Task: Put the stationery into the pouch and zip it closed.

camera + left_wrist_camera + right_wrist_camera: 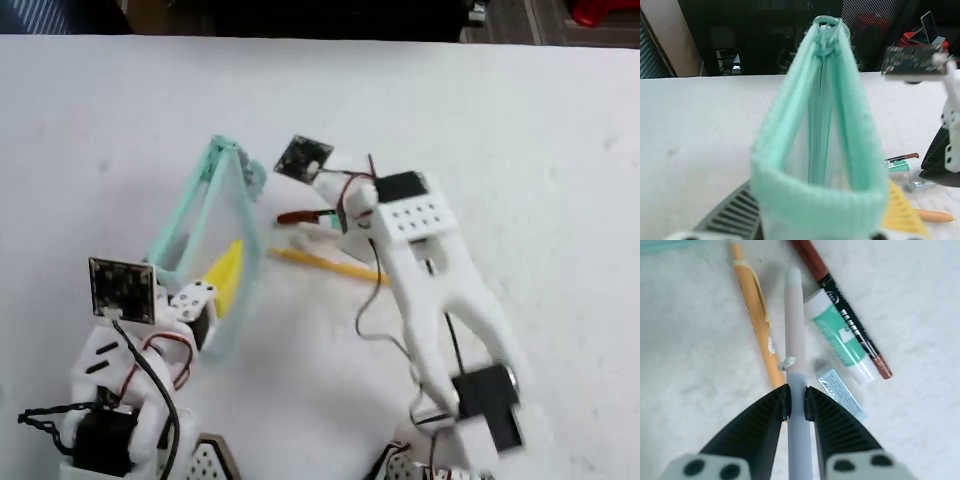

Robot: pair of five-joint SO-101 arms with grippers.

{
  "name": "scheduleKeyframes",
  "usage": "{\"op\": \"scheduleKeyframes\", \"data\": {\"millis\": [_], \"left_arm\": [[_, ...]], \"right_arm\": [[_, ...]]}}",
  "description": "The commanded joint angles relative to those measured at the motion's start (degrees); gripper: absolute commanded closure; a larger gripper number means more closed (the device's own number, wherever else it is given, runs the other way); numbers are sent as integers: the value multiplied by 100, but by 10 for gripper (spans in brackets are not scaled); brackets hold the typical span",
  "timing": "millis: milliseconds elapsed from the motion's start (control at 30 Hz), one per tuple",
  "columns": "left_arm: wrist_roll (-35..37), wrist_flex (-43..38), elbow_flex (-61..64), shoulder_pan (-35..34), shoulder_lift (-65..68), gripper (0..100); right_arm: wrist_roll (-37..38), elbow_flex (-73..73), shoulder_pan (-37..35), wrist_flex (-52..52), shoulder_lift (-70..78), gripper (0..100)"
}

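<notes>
High: overhead, facing down. Left wrist: low, facing far, against mint-green mesh pouch (pixel 815 200). Right wrist: close above slim orange pen (pixel 757 315), shared by all.

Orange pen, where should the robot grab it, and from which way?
Near its clip end, from straight above, straddling the barrel. The orange pen lies flat on the table, and toward that end it angles away from the white pen, leaving room. Elsewhere they almost touch. The right tool is shut on the white pen now.
</notes>
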Motion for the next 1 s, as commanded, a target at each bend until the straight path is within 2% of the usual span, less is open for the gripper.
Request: {"op": "scheduleKeyframes", "data": {"millis": [0,267,567,700,867,967], "left_arm": [[53,105,-97,40,-4,749],[53,141,-62,66,-4,748],[44,141,-53,48,-4,748],[35,141,-53,48,-4,748],[26,141,-53,40,-4,748],[26,141,-44,40,-4,748]], "right_arm": [[-62,-44,66,374,-1103,981],[-598,114,690,514,-1684,982],[-589,870,708,541,-1648,982],[-589,1284,488,453,-1604,976],[-580,2242,224,-321,-1604,844],[26,2901,-13,-787,-1604,827]]}}
